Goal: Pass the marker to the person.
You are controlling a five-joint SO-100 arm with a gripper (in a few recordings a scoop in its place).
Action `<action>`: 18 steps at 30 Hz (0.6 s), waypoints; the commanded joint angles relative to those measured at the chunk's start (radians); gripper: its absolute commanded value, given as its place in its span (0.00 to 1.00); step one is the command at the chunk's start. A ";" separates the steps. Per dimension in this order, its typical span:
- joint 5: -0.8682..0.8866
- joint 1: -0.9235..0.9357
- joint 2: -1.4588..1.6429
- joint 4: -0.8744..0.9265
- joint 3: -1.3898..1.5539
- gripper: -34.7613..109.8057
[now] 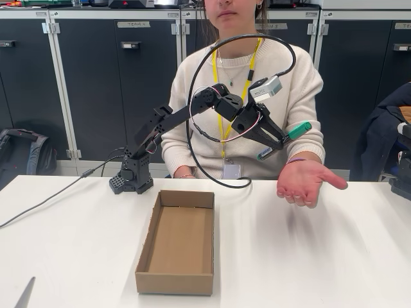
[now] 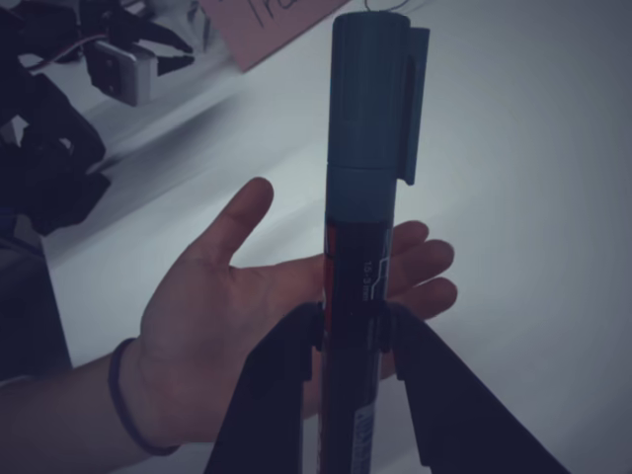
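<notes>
My gripper is raised at the right of the fixed view and is shut on the marker, a dark pen with a green cap and green end, held tilted. In the wrist view the marker stands between my two black fingers, cap pointing away. The person in a cream sweater and yellow lanyard sits behind the table. The person's open hand, palm up, lies just below the marker. In the wrist view that hand spreads directly under the pen, apart from it.
An open cardboard box lies on the white table in front of the arm's base. A black cable trails to the left. Dark cabinets stand behind. A bag sits at the far left.
</notes>
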 commanded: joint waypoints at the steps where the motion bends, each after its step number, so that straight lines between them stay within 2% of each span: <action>1: 0.017 0.058 -0.074 0.009 -0.150 0.21; 16: 0.031 0.089 -0.110 -0.011 -0.156 0.21; 18: 0.054 0.095 -0.089 -0.015 -0.133 0.25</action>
